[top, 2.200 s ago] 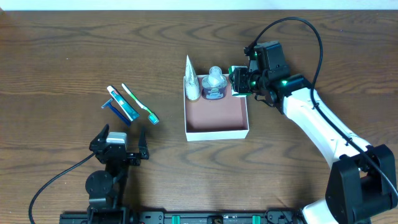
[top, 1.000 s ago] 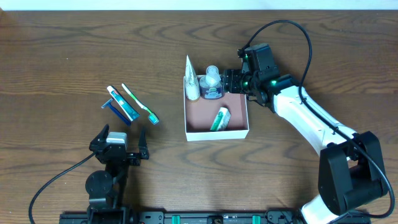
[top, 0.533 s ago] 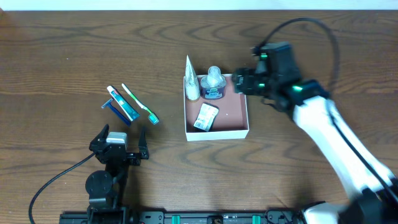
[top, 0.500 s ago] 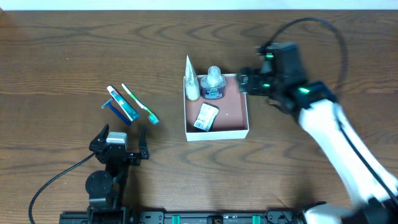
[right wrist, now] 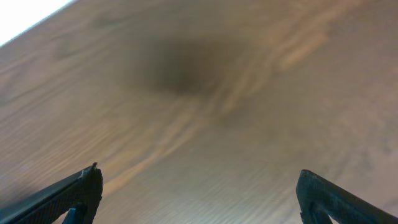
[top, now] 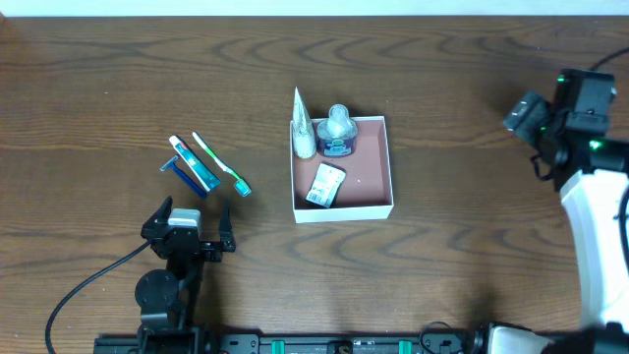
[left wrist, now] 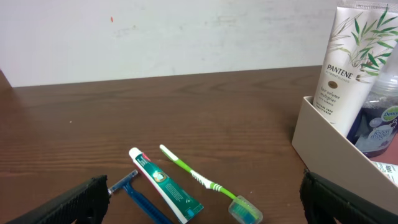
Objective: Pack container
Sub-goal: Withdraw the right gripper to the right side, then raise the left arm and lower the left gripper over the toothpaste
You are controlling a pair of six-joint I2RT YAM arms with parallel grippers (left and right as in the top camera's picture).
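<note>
The container (top: 344, 209), a white-walled square box with a pink inside, sits mid-table. At its back stand a white tube (top: 303, 133) and a clear bottle (top: 338, 131), and a small packet (top: 324, 184) lies flat near its front left. My right gripper (top: 532, 118) hangs open and empty far to the container's right. In the right wrist view the right gripper (right wrist: 199, 186) has only blurred bare wood between its fingers. My left gripper (top: 194, 218) rests open near the front edge. The container's wall (left wrist: 329, 149) shows at the right of the left wrist view.
Left of the container lie a toothpaste tube (top: 194, 163), a green toothbrush (top: 220, 163) and a blue razor (top: 185, 173). All three lie just ahead of the left gripper (left wrist: 202, 205), which frames the toothpaste (left wrist: 165, 185), toothbrush (left wrist: 199, 177) and razor (left wrist: 140, 198).
The packet left the right gripper and now lies in the container. The right gripper opened wider and swung away to the far right. The left arm has not moved.
</note>
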